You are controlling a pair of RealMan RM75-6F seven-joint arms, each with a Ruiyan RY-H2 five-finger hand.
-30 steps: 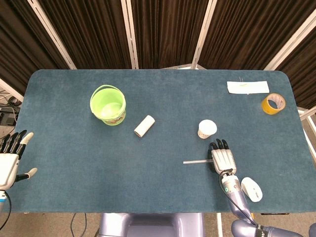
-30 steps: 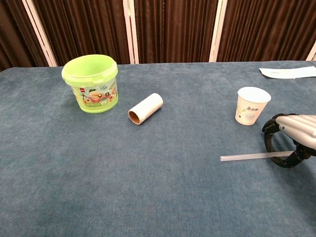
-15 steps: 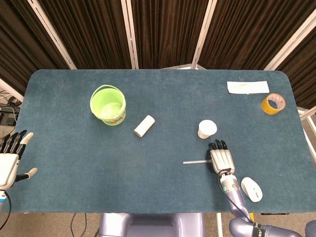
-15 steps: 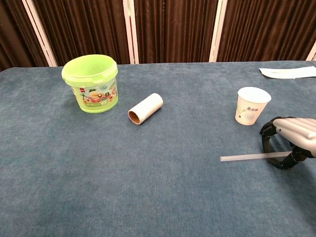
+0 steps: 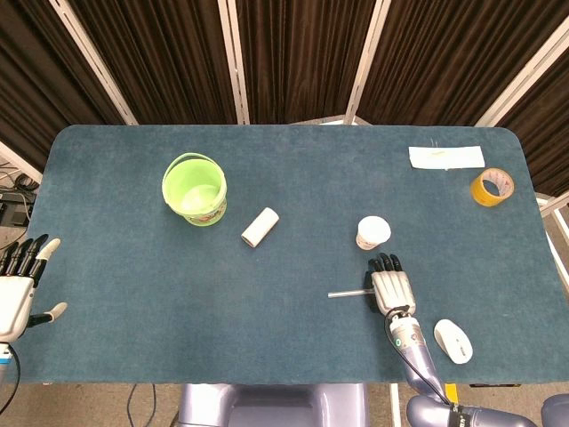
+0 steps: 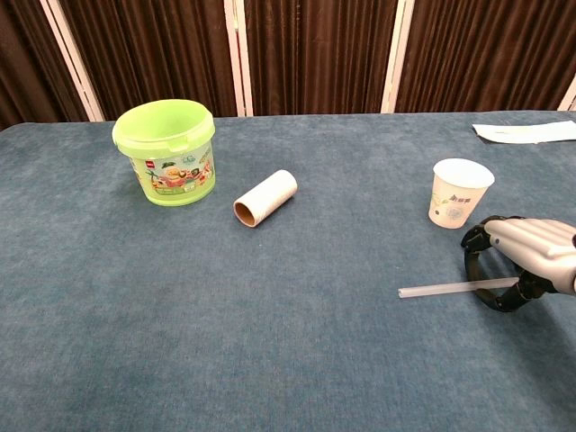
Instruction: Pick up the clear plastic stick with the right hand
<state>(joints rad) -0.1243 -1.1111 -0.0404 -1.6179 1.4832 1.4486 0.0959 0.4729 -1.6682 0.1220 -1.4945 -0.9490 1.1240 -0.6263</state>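
Your right robot hand has moved a little to the left along the worktop since one second ago, and it now covers more of the clear plastic stick. The stick has shifted slightly to the left with it. In the chest view, the curled fingers now arch over the stick's right end.

Right hand hides the stick's far end.
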